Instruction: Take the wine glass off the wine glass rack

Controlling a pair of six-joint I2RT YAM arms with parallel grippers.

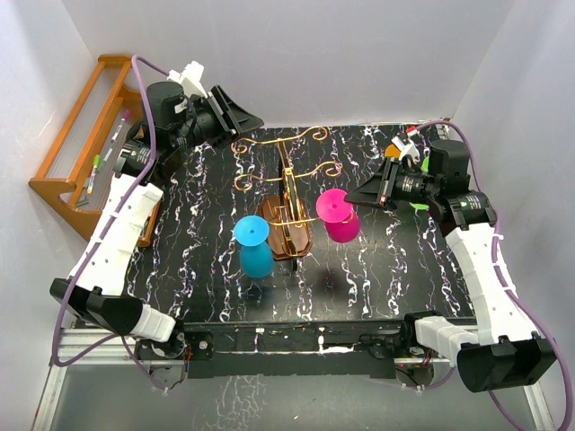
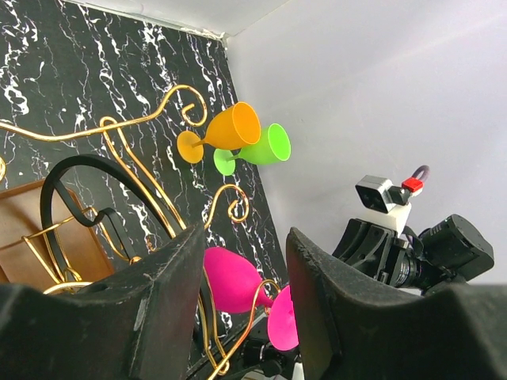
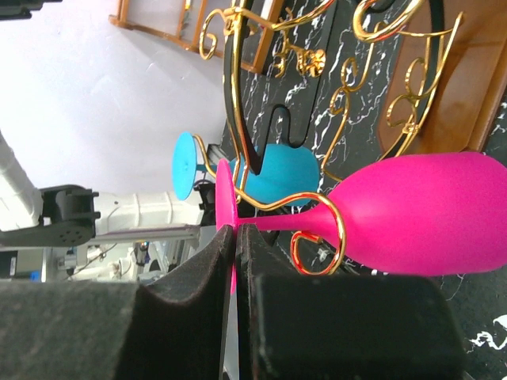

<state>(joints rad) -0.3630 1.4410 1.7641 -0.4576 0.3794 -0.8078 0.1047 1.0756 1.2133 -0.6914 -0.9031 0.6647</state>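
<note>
The wine glass rack (image 1: 287,229) stands mid-table, with a brown octagonal base and curly gold wire arms. A pink wine glass (image 1: 340,215) hangs upside down in its right arm and a blue wine glass (image 1: 254,247) in its left arm. My right gripper (image 1: 355,197) is shut on the edge of the pink glass's foot. In the right wrist view the fingers (image 3: 236,229) pinch the foot disc (image 3: 226,194), with the stem still in the wire loop and the bowl (image 3: 420,214) beyond it. My left gripper (image 1: 238,117) is open and empty at the back left, and the pink glass (image 2: 234,277) shows between its fingers, far off.
An orange-brown slatted shelf (image 1: 76,144) with pens stands at the back left. An orange glass (image 2: 230,131) and a green glass (image 2: 265,146) stand at the back right by the wall, behind my right arm. White walls enclose the black marbled table (image 1: 377,269).
</note>
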